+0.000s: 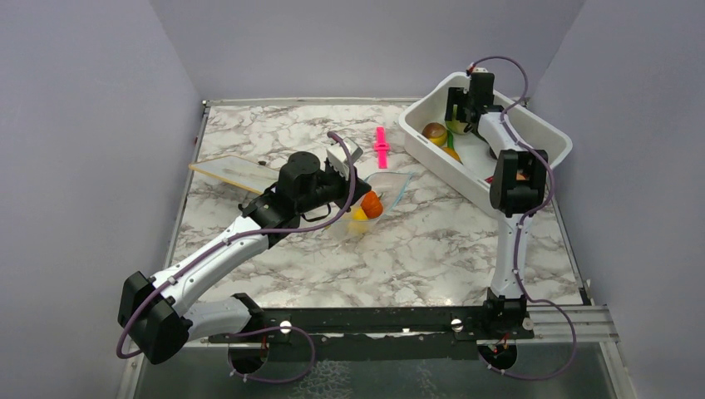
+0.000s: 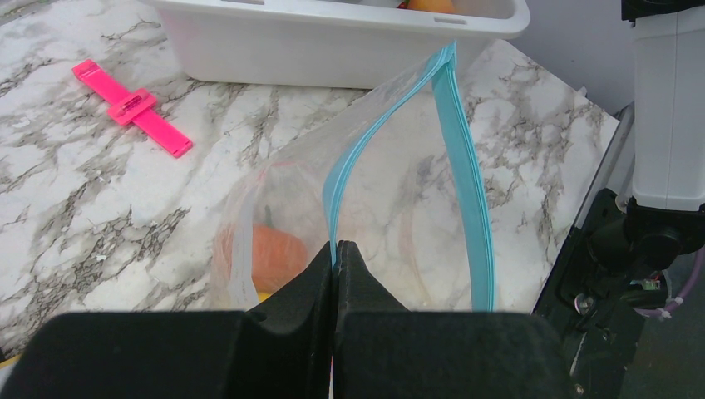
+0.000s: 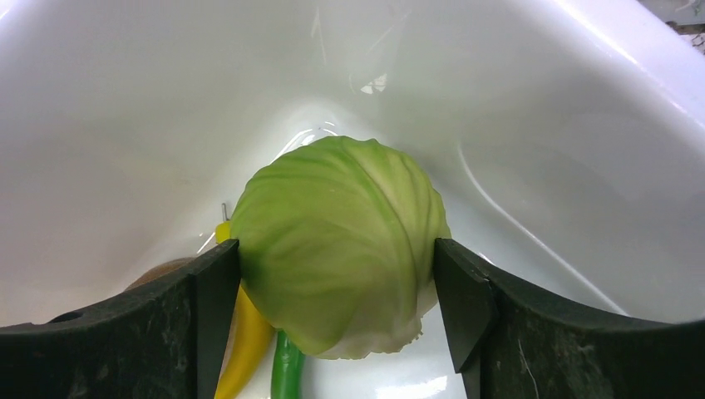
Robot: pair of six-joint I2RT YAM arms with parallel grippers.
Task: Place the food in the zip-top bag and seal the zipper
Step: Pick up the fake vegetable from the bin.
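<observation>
The clear zip-top bag (image 2: 399, 191) lies mid-table with its mouth held up. My left gripper (image 2: 334, 253) is shut on one side of the light blue zipper (image 2: 465, 166). An orange piece (image 2: 274, 258) and a yellow piece (image 1: 359, 214) of food sit inside the bag (image 1: 391, 187). My right gripper (image 3: 337, 266) reaches into the white tub (image 3: 499, 100), its pads still open on either side of the green ball (image 3: 341, 249), which rests on the tub floor. Under it lie a yellow piece (image 3: 241, 349) and a green pepper (image 3: 285, 374). From above, the right gripper (image 1: 460, 123) is at the tub's far end.
The white tub (image 1: 532, 125) stands at the back right, with a brownish piece (image 1: 434, 131) and an orange piece (image 1: 451, 154) inside. A pink clip (image 1: 381, 147) lies left of the tub. A pale board (image 1: 229, 172) lies at the left, behind my left arm.
</observation>
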